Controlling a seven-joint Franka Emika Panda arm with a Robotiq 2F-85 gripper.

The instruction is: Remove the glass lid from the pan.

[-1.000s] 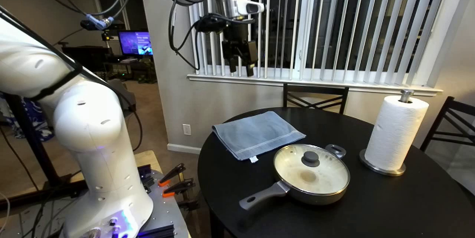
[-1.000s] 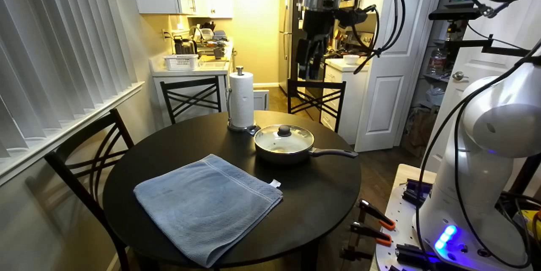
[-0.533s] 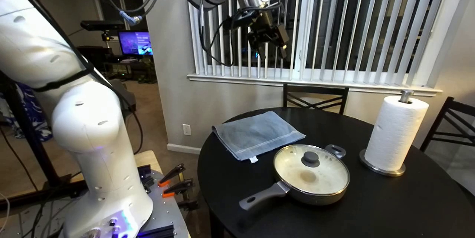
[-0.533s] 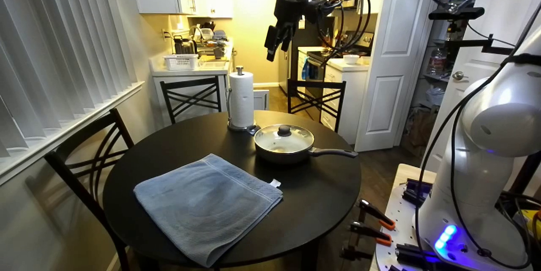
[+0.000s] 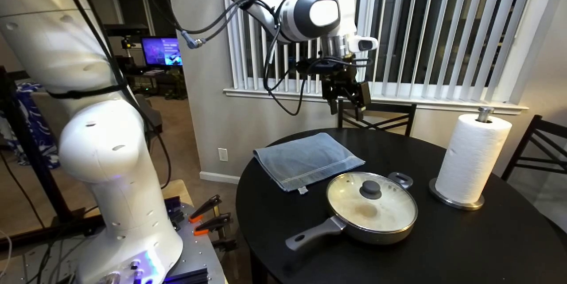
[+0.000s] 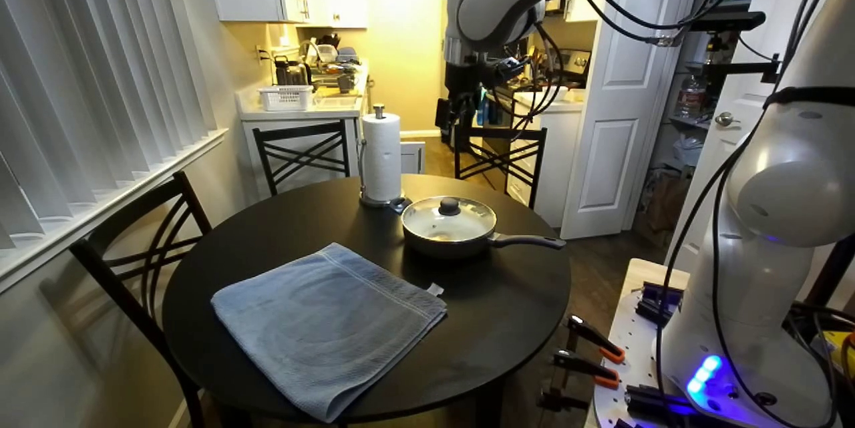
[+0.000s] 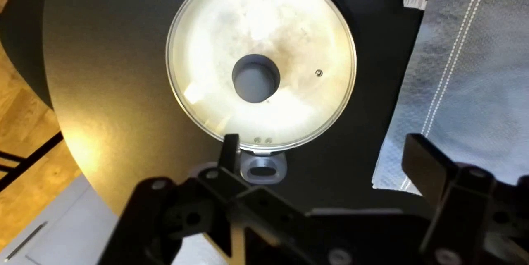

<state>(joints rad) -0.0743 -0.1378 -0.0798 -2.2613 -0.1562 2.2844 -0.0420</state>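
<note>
The glass lid lies flat on the pan, its dark knob upright at the centre. The pan rests on the black table with its long handle toward the robot base. Lid and pan also show in an exterior view. In the wrist view the lid and knob are seen from above, with the pan's short helper handle below. My gripper is open and empty, well above the table and apart from the lid; its spread fingers show in the wrist view.
A grey-blue folded cloth lies on the round black table beside the pan. A paper towel roll stands on the pan's far side, near the helper handle. Dark chairs surround the table. Clamps are at the robot's base.
My arm has swung out over the table, toward the pan; the gripper tilted midway and now points down, lower than half a second ago. The lid, pan and cloth have not moved.
</note>
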